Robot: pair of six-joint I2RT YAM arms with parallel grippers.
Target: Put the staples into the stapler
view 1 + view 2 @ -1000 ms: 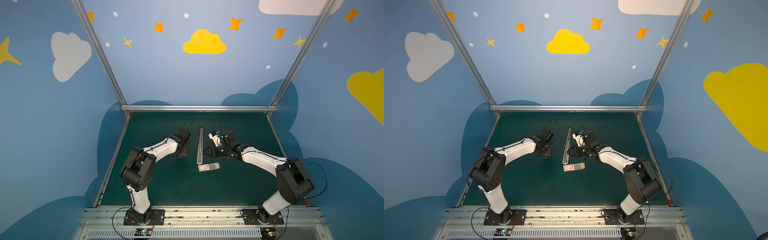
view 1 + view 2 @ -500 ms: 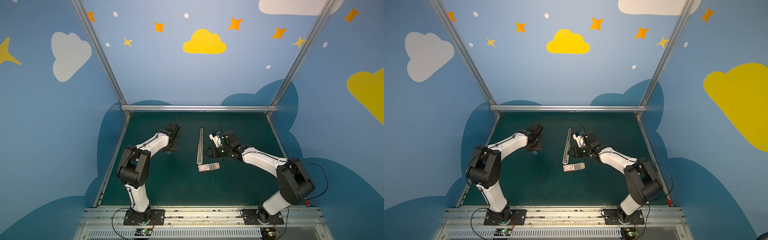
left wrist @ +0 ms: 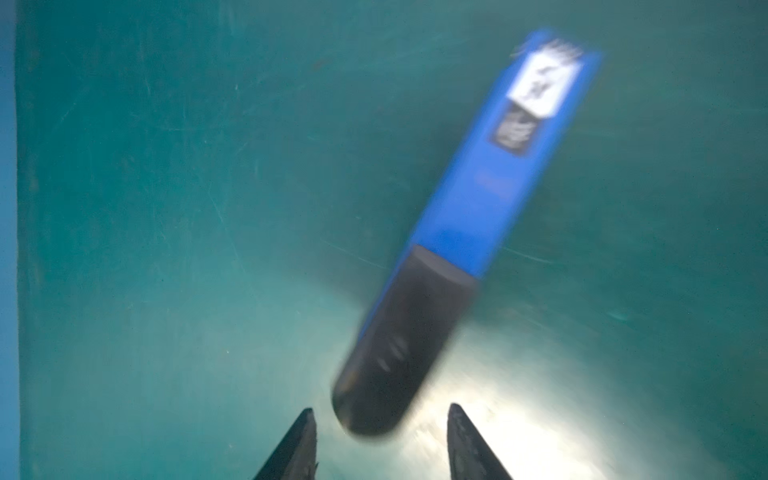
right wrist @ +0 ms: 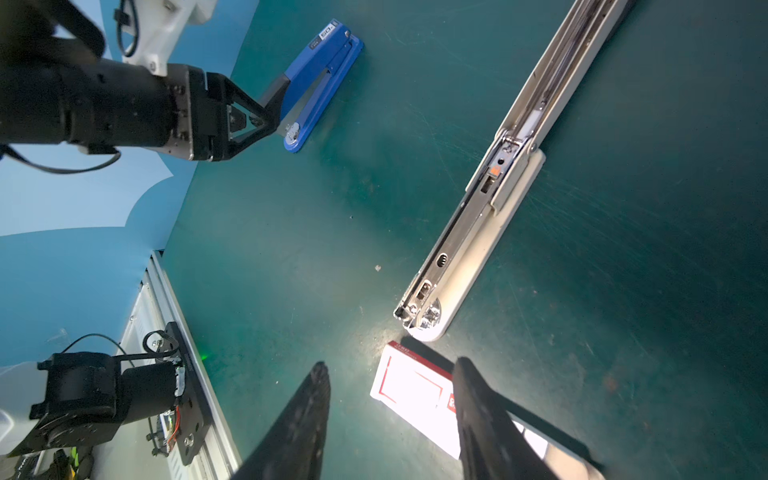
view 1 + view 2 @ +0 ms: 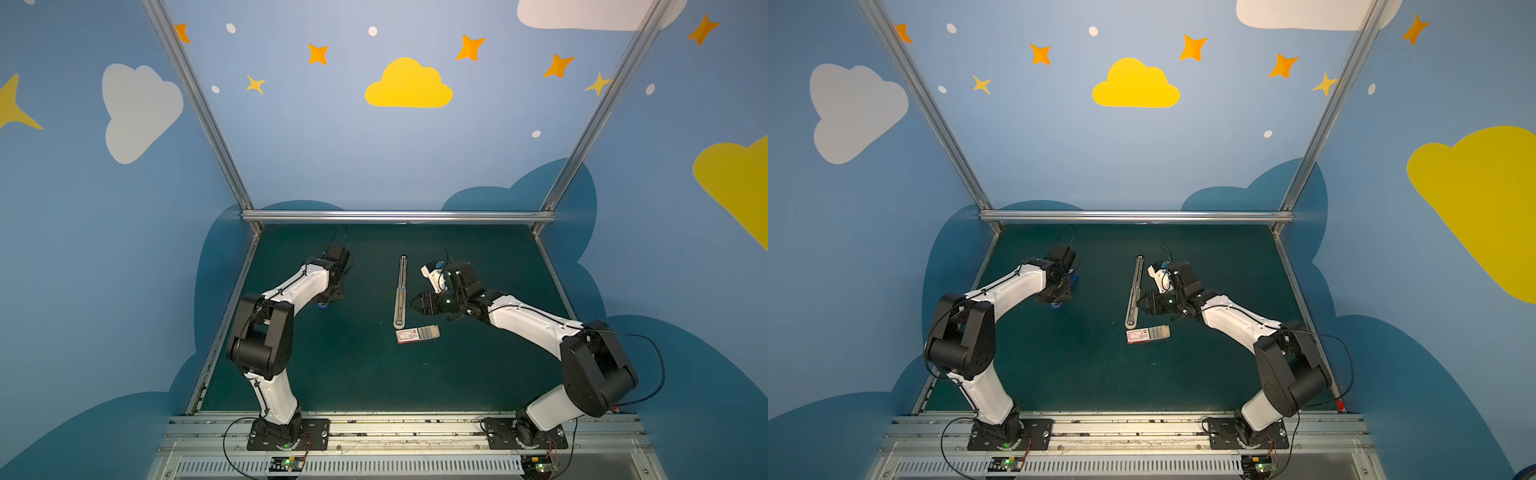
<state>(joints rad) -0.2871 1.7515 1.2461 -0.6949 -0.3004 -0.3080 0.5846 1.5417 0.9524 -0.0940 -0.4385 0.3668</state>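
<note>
The silvery-grey strips of staples (image 5: 427, 332) lie in a beige tray (image 5: 436, 330) drawn out to the right of a small white-and-red cardboard box (image 5: 408, 336). The box lies flat on the green desk (image 5: 353, 374), long axis left to right, just near of the right pincer (image 5: 411, 303), whose fingers stand wide and empty above it. The long pale-grey stapler (image 5: 400, 291), opened flat, runs near to far, its near end just beside the box. The left pincer (image 3: 380, 411), also parted, sits well to the left by a blue-and-black stapler (image 3: 478, 187), so the right arm looks better placed to pick.
</note>
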